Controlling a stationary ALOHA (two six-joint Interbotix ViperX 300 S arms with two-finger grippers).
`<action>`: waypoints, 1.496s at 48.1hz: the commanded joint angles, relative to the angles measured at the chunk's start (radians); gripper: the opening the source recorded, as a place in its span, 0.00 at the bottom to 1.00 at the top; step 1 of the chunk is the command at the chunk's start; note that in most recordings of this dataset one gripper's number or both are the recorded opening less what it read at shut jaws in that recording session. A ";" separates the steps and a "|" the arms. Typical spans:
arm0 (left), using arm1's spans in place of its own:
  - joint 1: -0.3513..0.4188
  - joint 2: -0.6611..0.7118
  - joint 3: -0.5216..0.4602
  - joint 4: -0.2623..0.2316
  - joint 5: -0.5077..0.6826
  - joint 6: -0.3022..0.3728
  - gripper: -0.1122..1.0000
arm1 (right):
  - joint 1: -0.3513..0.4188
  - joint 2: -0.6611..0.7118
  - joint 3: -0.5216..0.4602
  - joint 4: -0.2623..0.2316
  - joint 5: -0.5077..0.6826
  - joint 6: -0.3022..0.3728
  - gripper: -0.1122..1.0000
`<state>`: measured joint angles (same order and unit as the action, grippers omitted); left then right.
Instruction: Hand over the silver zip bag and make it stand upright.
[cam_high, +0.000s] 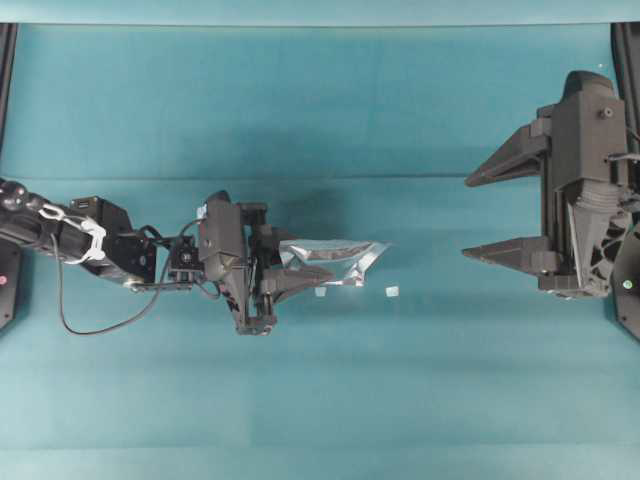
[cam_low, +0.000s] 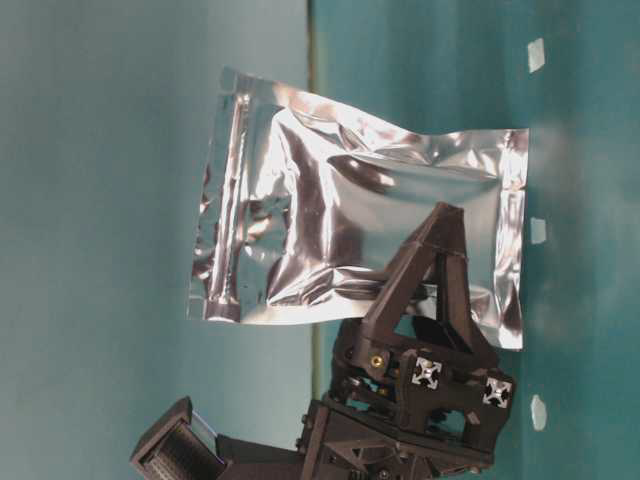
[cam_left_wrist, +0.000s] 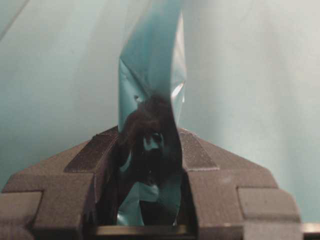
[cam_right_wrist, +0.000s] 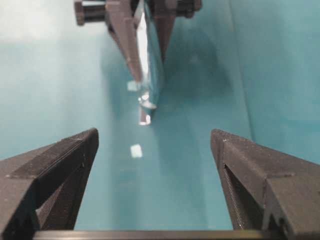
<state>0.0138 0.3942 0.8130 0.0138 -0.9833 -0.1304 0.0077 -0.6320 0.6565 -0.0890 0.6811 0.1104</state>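
The left gripper (cam_high: 290, 275) holds the silver zip bag (cam_high: 335, 262) clamped between its fingers (cam_left_wrist: 97, 150), gripping it near one end so that the rest of the bag sticks out toward the right arm. The bag is held upright with its lower edge right at the teal desk (cam_high: 320, 110), edge-on to the overhead view, with its zip strip at the end away from the desk in the table-level view. The right gripper (cam_high: 480, 216) hangs well apart from the bag, its fingers (cam_right_wrist: 55, 155) spread wide and holding nothing, pointed at the bag's free end. A few small pale bits (cam_high: 392, 291) lie on the desk near the bag
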 joint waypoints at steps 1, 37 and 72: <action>-0.014 -0.005 -0.002 0.003 -0.003 -0.002 0.32 | 0.002 -0.011 -0.008 0.002 -0.014 0.008 0.97; -0.015 -0.005 -0.002 0.003 -0.012 -0.002 0.32 | 0.002 -0.049 0.040 0.003 -0.037 0.009 0.97; -0.015 -0.005 0.000 0.003 -0.012 0.011 0.32 | 0.002 -0.051 0.049 0.009 -0.046 0.009 0.97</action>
<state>0.0107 0.3942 0.8161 0.0138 -0.9940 -0.1212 0.0077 -0.6765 0.7164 -0.0813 0.6427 0.1104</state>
